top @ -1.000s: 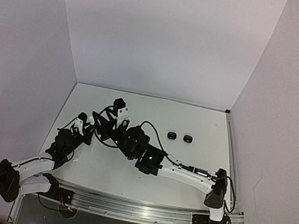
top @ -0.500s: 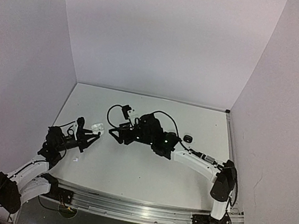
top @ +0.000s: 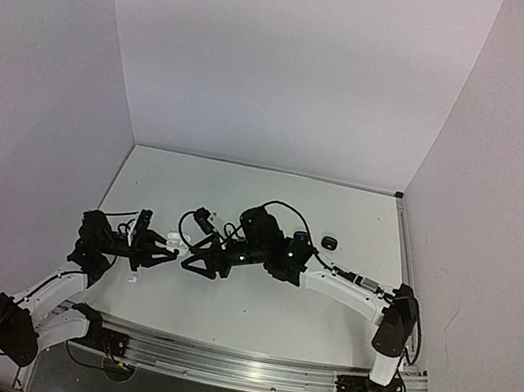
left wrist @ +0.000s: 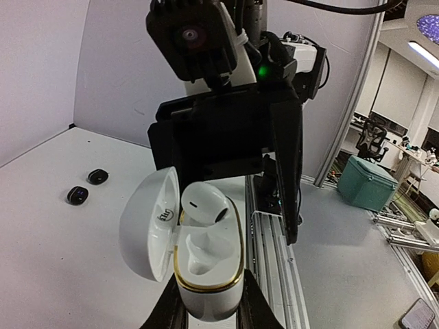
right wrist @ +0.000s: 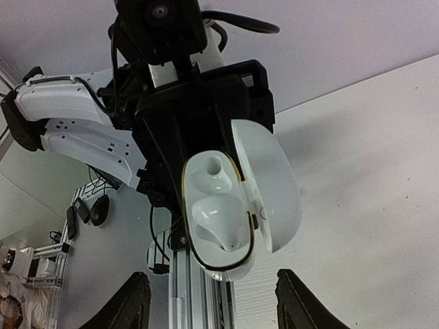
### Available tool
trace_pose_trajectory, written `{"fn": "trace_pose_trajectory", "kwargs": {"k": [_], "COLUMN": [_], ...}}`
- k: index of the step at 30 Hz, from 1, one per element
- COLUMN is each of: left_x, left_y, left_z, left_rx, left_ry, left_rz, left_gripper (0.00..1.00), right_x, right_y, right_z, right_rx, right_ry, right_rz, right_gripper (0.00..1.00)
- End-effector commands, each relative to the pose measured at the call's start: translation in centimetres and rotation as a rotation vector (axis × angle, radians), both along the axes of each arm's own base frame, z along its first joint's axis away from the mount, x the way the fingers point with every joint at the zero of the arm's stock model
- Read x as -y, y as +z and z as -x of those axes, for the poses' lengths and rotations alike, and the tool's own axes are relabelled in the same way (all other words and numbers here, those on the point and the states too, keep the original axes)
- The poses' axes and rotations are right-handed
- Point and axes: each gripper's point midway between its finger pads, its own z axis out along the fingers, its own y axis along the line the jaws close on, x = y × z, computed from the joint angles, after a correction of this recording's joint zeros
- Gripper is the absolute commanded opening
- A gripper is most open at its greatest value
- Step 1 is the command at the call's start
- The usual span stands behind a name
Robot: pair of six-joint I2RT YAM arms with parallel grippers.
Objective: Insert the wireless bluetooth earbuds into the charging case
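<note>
Left gripper pinches a white case, lid open, above the table's left side; 1 white earbud sits in 1 of its 2 slots. Right gripper faces it, jaws spread.

White table w/ white walls on 3 sides, metal rail along near edge. Left arm rises from near-left corner and bends right. Left gripper points right, mid-left of table, w/ small white charging case at its tips; too small to tell lid state. Right arm reaches from near-right base across to the left. Right gripper faces the left one, just beside the case, jaws apart; contact can't tell. Two small black pebble-like cases lie right of centre, the left one partly behind right arm. Tiny white speck on table near left arm, can't ID.
</note>
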Motion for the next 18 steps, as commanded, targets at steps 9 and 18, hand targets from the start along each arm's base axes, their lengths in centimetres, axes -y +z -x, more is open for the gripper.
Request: {"fn": "trace_pose_trajectory", "kwargs": {"k": [9, 18], "left_x": [0.5, 0.6], "left_y": [2.6, 3.4], "left_z": [1.0, 0.2], "left_rx": [0.072, 0.013], "left_ry": [-0.090, -0.048], "left_rz": [0.032, 0.057], "left_gripper": [0.00, 0.00], "right_x": [-0.2, -0.3], "right_y": [3.9, 4.3], "right_z": [0.3, -0.1], "right_rx": [0.042, 0.031], "right_ry": [0.028, -0.003], "right_rz": [-0.150, -0.215], "right_gripper": [0.41, 0.33]}}
